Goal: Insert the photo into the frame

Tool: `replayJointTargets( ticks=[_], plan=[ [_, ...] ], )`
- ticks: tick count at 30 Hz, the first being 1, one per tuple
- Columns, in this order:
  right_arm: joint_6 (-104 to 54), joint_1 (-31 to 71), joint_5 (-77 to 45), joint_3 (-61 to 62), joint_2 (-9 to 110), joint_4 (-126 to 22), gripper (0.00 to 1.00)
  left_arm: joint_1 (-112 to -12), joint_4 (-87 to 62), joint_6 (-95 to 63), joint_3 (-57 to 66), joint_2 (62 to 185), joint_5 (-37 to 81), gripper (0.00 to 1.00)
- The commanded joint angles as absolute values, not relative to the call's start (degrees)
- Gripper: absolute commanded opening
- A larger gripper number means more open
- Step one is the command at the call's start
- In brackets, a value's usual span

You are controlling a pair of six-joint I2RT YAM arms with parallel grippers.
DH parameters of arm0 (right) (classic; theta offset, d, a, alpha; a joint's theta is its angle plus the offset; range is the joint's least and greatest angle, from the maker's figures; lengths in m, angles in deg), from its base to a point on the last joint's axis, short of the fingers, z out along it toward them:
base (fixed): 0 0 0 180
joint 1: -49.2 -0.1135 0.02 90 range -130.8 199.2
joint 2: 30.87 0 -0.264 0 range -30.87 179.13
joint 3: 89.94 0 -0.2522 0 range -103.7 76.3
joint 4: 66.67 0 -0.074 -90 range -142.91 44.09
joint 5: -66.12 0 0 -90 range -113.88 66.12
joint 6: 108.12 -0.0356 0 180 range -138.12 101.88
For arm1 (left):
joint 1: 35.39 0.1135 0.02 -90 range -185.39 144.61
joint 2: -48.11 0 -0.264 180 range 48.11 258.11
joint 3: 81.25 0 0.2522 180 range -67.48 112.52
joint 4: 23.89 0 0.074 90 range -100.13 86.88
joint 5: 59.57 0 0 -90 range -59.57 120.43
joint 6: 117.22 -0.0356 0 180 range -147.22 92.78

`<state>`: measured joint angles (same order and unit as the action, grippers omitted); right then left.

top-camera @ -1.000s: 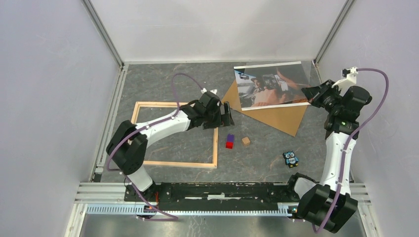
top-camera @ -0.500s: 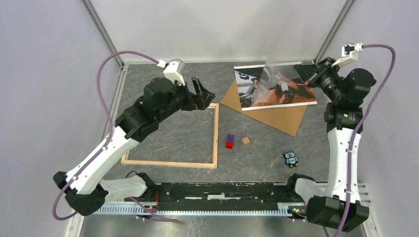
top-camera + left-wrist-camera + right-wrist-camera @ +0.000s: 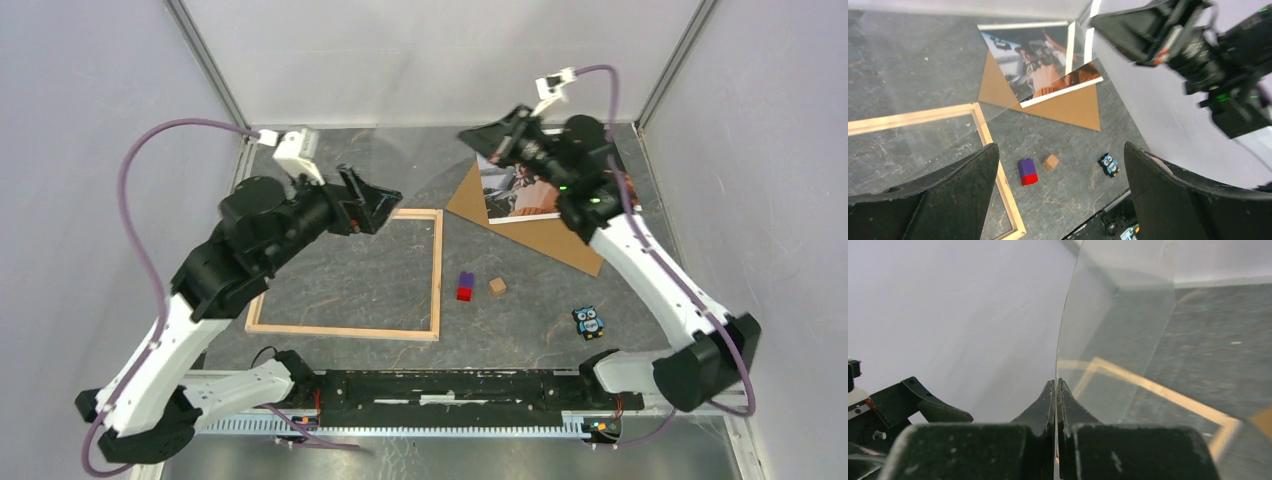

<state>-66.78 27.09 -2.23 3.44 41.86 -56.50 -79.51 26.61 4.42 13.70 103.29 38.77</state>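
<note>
The photo (image 3: 518, 190) lies on a brown backing board (image 3: 560, 236) at the back right, partly hidden by my right arm; it also shows in the left wrist view (image 3: 1033, 65). The frame (image 3: 437, 270) lies flat left of centre, and its corner shows in the left wrist view (image 3: 998, 175). My right gripper (image 3: 478, 140) is in the air above the photo's left end. It is shut on the edge of a clear transparent sheet (image 3: 1118, 315), which reaches left toward the frame (image 3: 420, 160). My left gripper (image 3: 380, 205) is open and empty, raised above the frame's far right corner.
A purple-and-red block (image 3: 465, 286), a small wooden cube (image 3: 497, 286) and a blue owl toy (image 3: 589, 321) lie right of the frame. White walls with metal posts close in the back and sides. The arm base rail runs along the near edge.
My right arm has swung left from the back right corner, carrying the clear sheet up over the photo. My left arm has lifted off the frame and drawn back to the left.
</note>
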Motion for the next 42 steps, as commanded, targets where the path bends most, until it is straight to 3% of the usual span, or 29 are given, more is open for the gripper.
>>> replayJointTargets(
  ticks=[1, 13, 24, 32, 42],
  plan=[
    [-72.58, 16.72, -12.58, -1.9, 46.92, -70.14, 0.0, -79.51, 27.62, 0.87, 17.46, 99.02, 41.76, 1.0],
    [-87.5, -1.22, -37.98, 18.27, 55.79, -101.56, 0.0, -79.51, 29.4, -1.98, 18.78, 95.74, 45.11, 1.0],
    [-91.97, -11.18, -53.38, 31.96, 61.57, -113.86, 0.0, -79.47, 28.99, -4.1, 15.84, 95.03, 48.07, 1.0],
    [-95.08, -11.89, -55.32, 39.55, 60.31, -113.93, 0.0, -79.51, 27.27, -4.04, 14.52, 97.49, 46.59, 1.0],
    [-97.13, -11.05, -49.41, 37.59, 62.77, -112.52, 0.0, -79.52, 31.98, -3.9, 20.14, 100.12, 42.09, 1.0]
  ],
)
